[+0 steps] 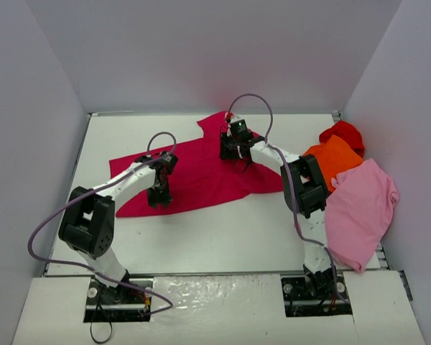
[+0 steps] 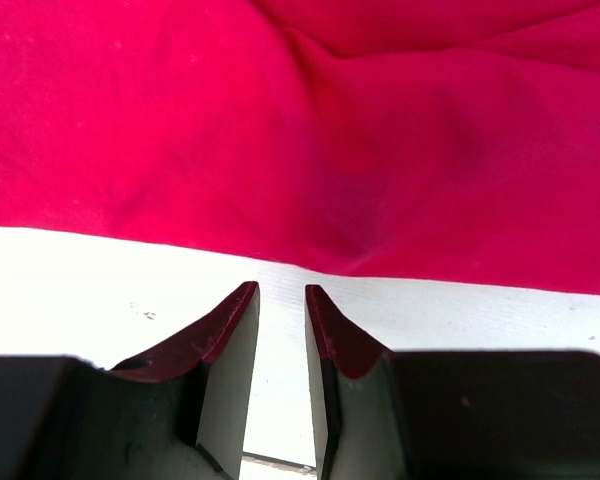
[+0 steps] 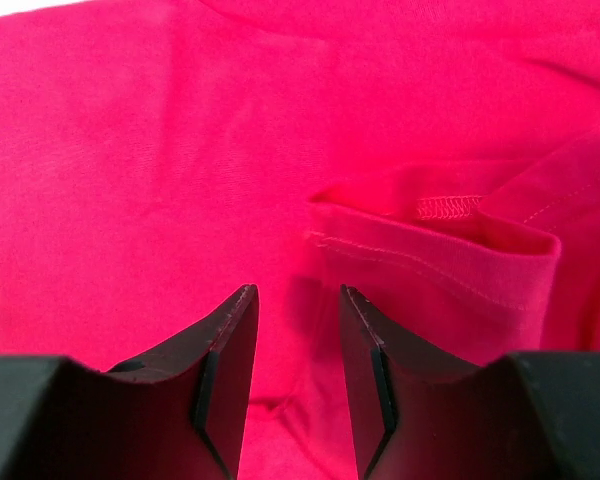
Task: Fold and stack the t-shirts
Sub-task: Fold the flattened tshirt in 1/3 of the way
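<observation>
big shirt mid table, 3 shirts right

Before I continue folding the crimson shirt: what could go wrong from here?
1. The left jaws sit just off the near hem of the crimson shirt, over bare table; closing now may grab nothing.
2. The right jaws hover beside a folded-over flap; pinching there could catch extra layers.

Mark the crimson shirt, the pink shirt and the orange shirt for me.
crimson shirt (image 1: 201,172), top view, middle of its spread body
pink shirt (image 1: 359,208), top view, middle of its body
orange shirt (image 1: 337,162), top view, its uncovered middle
</observation>
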Motion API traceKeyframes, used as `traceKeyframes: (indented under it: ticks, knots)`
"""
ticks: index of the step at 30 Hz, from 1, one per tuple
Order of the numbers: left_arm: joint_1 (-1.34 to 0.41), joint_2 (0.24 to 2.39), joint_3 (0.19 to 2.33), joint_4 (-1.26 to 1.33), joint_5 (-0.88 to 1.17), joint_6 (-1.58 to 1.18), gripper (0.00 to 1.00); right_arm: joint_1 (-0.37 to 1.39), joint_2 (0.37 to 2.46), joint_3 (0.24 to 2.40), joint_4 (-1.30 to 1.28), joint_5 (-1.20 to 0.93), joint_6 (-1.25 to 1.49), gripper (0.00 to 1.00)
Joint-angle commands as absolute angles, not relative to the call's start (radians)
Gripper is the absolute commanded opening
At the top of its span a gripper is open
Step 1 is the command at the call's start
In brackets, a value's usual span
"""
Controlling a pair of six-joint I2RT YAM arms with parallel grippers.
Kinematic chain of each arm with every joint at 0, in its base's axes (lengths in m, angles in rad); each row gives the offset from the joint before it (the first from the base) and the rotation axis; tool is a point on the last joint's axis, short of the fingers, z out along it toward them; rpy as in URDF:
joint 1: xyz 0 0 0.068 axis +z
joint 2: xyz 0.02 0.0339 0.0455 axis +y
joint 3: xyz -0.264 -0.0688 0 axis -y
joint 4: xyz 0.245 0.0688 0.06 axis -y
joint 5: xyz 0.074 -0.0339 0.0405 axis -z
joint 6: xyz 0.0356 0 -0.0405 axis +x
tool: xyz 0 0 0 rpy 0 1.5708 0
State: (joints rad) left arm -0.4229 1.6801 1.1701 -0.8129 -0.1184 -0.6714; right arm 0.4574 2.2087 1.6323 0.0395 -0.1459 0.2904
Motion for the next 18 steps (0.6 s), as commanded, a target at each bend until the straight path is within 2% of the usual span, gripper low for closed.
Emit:
traceKeyframes:
  ticks: [1, 10, 13, 14, 18]
  knots:
    - [-0.425, 1.599, 1.188, -0.827, -0.147, -0.692, 0.24, 0.456, 2.211, 1.702, 0.055, -0.132, 0.277, 0.35]
    - [-0.425, 1.592, 1.168, -0.824, -0.148, -0.694, 0.26, 0.457, 2.232, 1.698, 0.055, -0.121, 0.268, 0.35]
    - [-0.425, 1.599, 1.167, -0.821, -0.142, -0.693, 0.26, 0.456, 2.233, 1.690, 0.055, -0.118, 0.264, 0.20]
    - [-0.425, 1.600, 1.167, -0.822, -0.142, -0.693, 0.26, 0.457, 2.233, 1.687, 0.055, -0.114, 0.264, 0.20]
    - [-0.425, 1.596, 1.161, -0.824, -0.144, -0.693, 0.26, 0.454, 2.239, 1.680, 0.052, -0.098, 0.258, 0.26]
